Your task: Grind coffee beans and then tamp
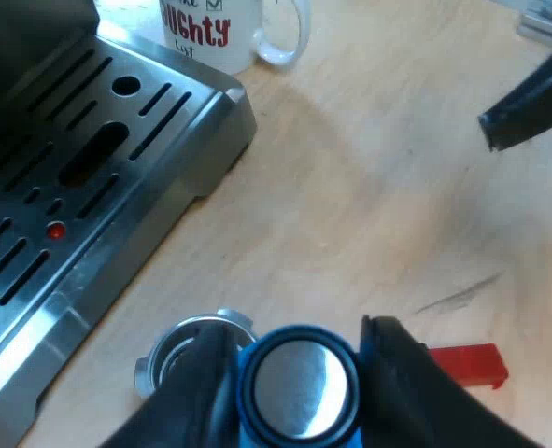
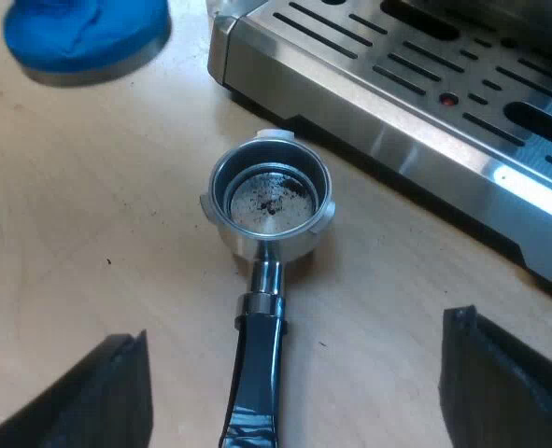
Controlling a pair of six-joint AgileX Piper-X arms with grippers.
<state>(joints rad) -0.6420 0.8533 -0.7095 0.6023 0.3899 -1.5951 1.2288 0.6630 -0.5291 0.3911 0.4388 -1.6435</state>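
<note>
we noted the left gripper [image 1: 299,397] clamping the blue tamper [image 1: 299,378], off to one side of the holder [image 2: 271,201]. the holder lay on the tabletop [image 2: 70,233] near the machine [image 2: 397,103] tray's edge. right gripper [image 2: 294,331] wide, empty. tamp step, we judged; next: centre the tamper over the holder, press level.

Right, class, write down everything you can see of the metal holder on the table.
The metal holder lies loose on the wooden table, beside the espresso machine's drip tray. Its round steel basket faces up, nearly empty, with a few dark grounds. Lugs stick out at the rim. A dark handle runs to a red end. Nothing grips it.
</note>
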